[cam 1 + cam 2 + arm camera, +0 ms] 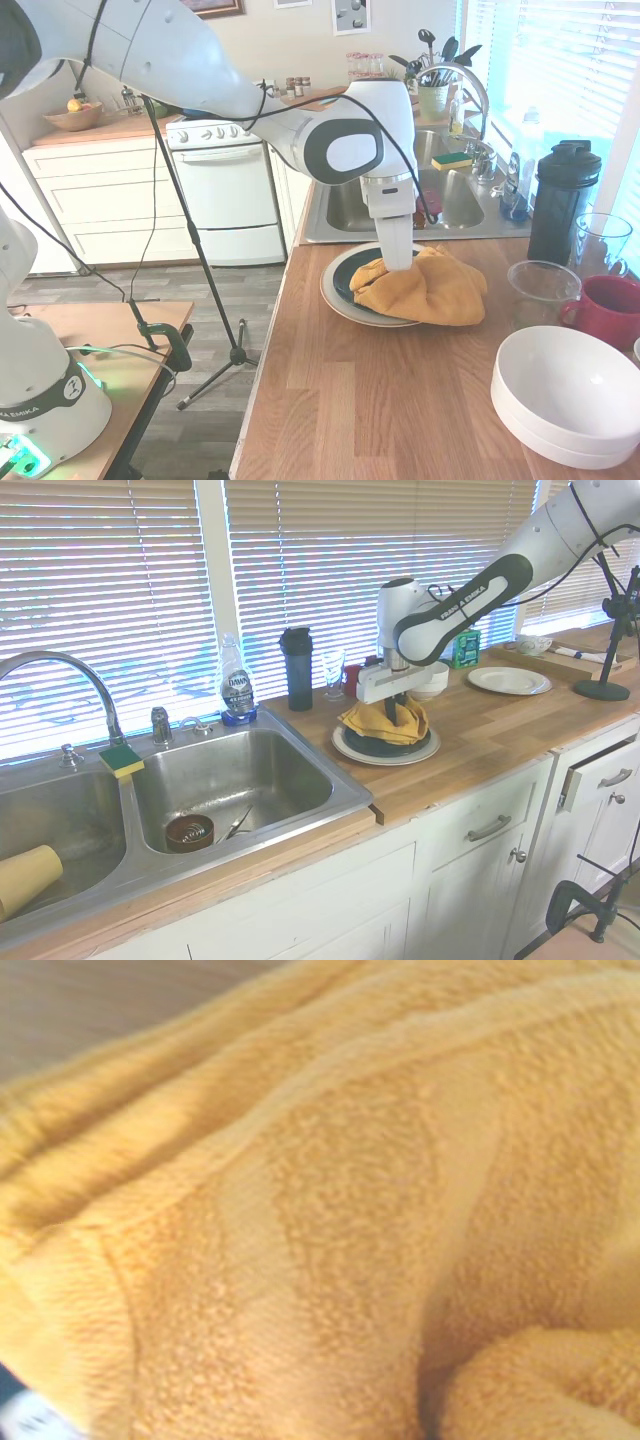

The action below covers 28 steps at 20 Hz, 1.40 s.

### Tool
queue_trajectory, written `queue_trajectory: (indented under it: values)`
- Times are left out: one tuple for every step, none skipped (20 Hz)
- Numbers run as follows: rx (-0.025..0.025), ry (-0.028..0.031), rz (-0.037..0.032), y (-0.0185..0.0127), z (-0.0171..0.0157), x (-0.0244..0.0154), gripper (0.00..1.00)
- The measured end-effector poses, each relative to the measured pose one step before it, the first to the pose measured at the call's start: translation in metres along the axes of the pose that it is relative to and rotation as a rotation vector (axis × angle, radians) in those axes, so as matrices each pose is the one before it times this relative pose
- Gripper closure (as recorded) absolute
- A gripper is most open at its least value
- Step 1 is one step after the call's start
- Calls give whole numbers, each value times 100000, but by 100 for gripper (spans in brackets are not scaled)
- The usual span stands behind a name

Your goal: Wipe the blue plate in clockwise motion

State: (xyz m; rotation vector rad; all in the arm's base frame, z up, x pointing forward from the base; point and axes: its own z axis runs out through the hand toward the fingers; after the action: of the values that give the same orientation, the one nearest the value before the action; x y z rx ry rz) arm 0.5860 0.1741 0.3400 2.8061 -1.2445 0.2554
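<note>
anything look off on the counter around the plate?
Mostly fine. The yellow towel is bunched and spills past the blue plate over the cream plate's rim onto the wooden counter. End effector is buried in it. No spills or damage visible.

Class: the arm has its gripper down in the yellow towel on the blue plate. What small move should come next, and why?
Probably sweep the gripper sideways in a clockwise arc, pressing down. The yellow towel lies bunched on the blue plate, which sits on the cream plate, and much of the towel hangs past the rim, so part of the blue surface shows uncovered.
</note>
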Motion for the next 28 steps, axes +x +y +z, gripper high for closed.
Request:
queue_trajectory:
  values:
    - [-120,-50,-533,654,-11,-175,100]
    - [-70,-34,-651,688,-41,-251,100]
    - [-129,-59,-685,675,-43,-343,100]
    - [57,-24,-759,628,-49,-403,100]
    - [-38,-79,-794,607,-48,-472,100]
    - [55,-55,-733,478,-92,-489,100]
    - [92,-66,-764,364,-96,-555,100]
    - [-42,-147,-923,235,-109,-651,100]
    - [-6,-182,-1174,114,-109,-766,100]
    - [37,-176,-1249,26,-125,-782,100]
    - [104,-134,-1425,-71,-135,-833,100]
    - [198,-151,-1420,-202,-148,-818,100]
    - [230,-139,-1114,-199,-135,-728,100]
    - [399,-187,-688,-241,-186,-579,100]
    - [570,-369,-325,-256,-231,-479,100]
    - [569,-381,-58,-172,-233,-317,100]
    - [621,-283,289,-86,-270,-140,100]
    - [809,-211,674,-22,-396,1,100]
    - [988,-98,858,24,-516,112,100]
    - [1012,14,843,55,-559,173,100]
    - [1027,178,771,76,-634,210,100]
    - [1021,150,728,78,-633,211,100]
    - [961,146,678,90,-637,217,100]
    - [1025,-121,702,101,-655,230,100]
    - [1036,-108,753,129,-714,265,100]
    - [805,-175,820,175,-755,299,100]
    - [1086,-394,855,183,-861,334,100]
    - [1094,-380,927,233,-973,392,100]
